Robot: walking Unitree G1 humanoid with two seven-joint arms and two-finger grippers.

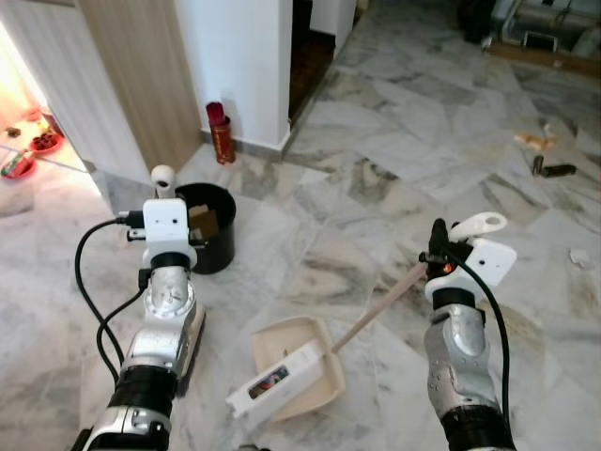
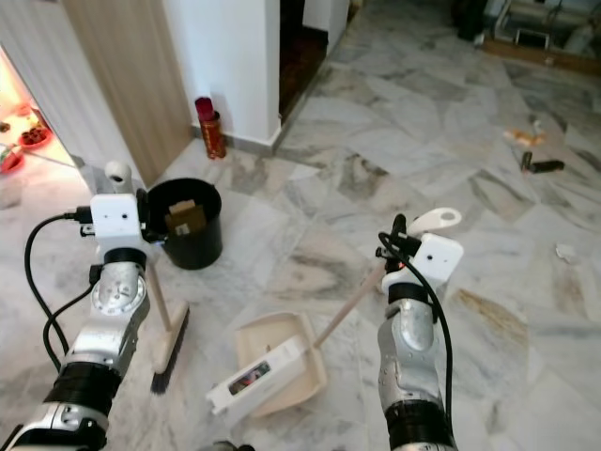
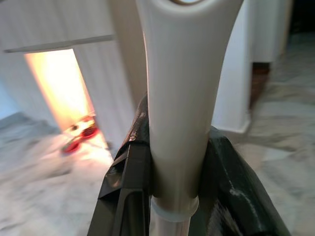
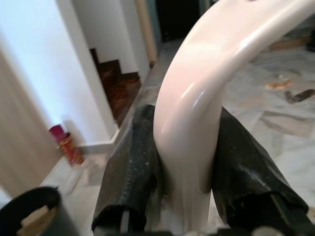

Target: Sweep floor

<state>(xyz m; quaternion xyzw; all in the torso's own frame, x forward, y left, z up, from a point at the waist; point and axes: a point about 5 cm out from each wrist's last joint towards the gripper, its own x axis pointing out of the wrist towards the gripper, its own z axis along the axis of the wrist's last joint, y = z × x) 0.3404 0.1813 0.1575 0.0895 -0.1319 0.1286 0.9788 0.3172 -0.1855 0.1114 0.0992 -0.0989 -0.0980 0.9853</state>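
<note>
In the left eye view, the left claw [image 1: 161, 178] is seen clamped on the cream handle top of the broom [image 1: 163, 176], whose shaft runs straight down below the claw. A black bin [image 1: 208, 225] stands just beside that claw, on its far right. The right claw [image 1: 439, 237] is closed around the dustpan handle [image 1: 477, 224]; the wooden shaft slants down and to the left of it to the dustpan [image 1: 291, 368], which rests on the marble floor [image 1: 376, 141].

In the right eye view, the broom head [image 2: 171, 349] is seen on the floor below the left claw, and litter [image 2: 537, 166] lies well beyond the right claw.

In the left wrist view, the black fingers [image 3: 129, 182] are pressed against both sides of the broom handle.

In the right wrist view, the fingers [image 4: 132, 172] are closed on the curved cream dustpan handle, with a red can [image 4: 66, 143] by the wall beyond.
</note>
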